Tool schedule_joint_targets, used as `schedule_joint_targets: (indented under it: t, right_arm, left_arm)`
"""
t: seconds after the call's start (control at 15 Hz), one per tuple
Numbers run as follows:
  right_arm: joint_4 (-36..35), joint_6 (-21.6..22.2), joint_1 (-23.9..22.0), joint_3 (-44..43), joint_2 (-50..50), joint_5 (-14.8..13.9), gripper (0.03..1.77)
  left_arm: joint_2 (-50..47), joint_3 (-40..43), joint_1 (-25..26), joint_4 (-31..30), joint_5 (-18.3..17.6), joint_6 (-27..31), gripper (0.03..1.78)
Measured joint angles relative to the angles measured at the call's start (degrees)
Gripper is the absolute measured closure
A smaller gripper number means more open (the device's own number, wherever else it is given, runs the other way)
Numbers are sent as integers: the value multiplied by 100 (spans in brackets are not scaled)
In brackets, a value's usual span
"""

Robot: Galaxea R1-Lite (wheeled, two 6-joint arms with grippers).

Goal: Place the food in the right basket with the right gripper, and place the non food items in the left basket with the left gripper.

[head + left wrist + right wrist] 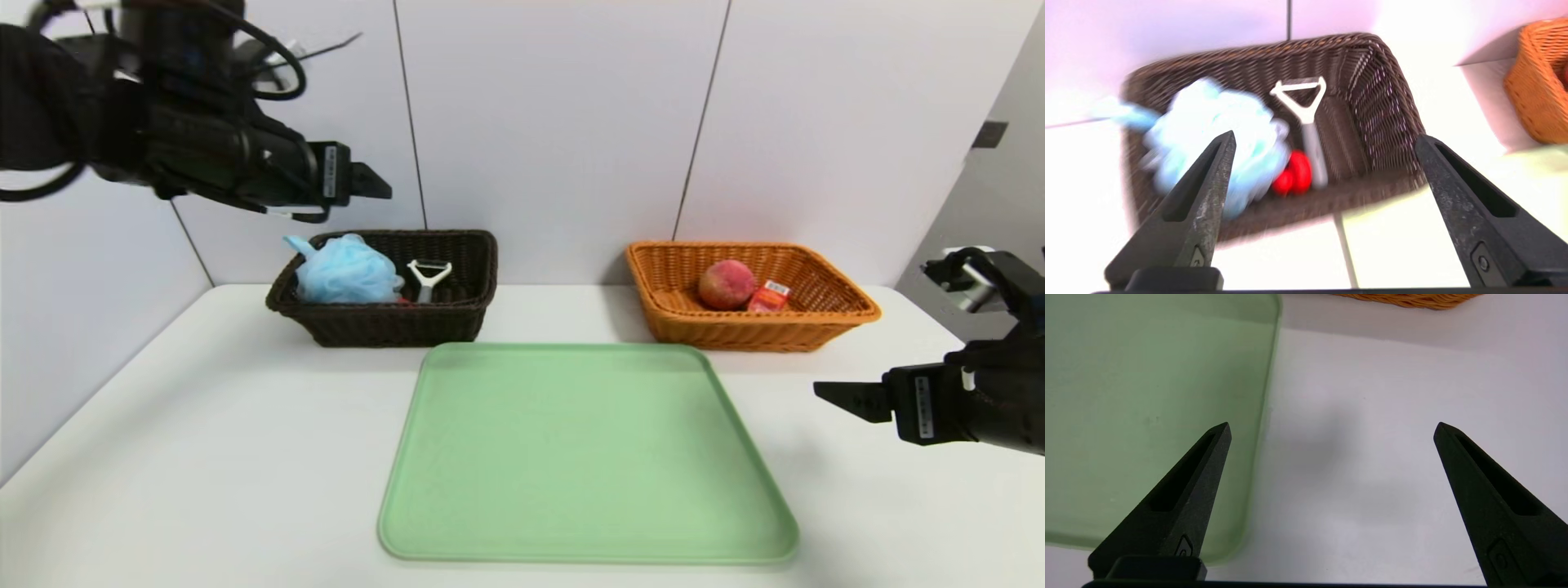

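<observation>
Head view: pouf (349, 271) (below left pincer (371, 181)).

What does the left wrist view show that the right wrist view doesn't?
Only the left wrist view: the dark brown basket holding the blue bath pouf, the peeler and the red duck, below the open left hand.

Only the right wrist view: the open right hand, over the white table beside the green tray's edge.

Both: part of the orange basket, far more of it in the left wrist view.
</observation>
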Motion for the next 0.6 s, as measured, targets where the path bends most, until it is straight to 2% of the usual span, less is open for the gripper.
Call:
schedule_joint_targets:
  t: [0.13, 0.27, 0.4, 0.6]
  right_arm:
    - [6, 0, -377, 72, -210, 0, 9]
    - [11, -6, -610, 174, -496, -2, 9]
    - [9, -20, -733, 323, -829, 0, 9]
    - [0, -33, -791, 688, -1445, 0, 9]
  left_arm:
    - [-724, 129, 11, 768, 389, -33, 22]
    - [-1430, 444, 15, 1185, 872, -61, 19]
    - [-2196, 903, 35, 1218, 1230, -72, 17]
    - [-3384, 1804, 375, 1220, 1426, -83, 15]
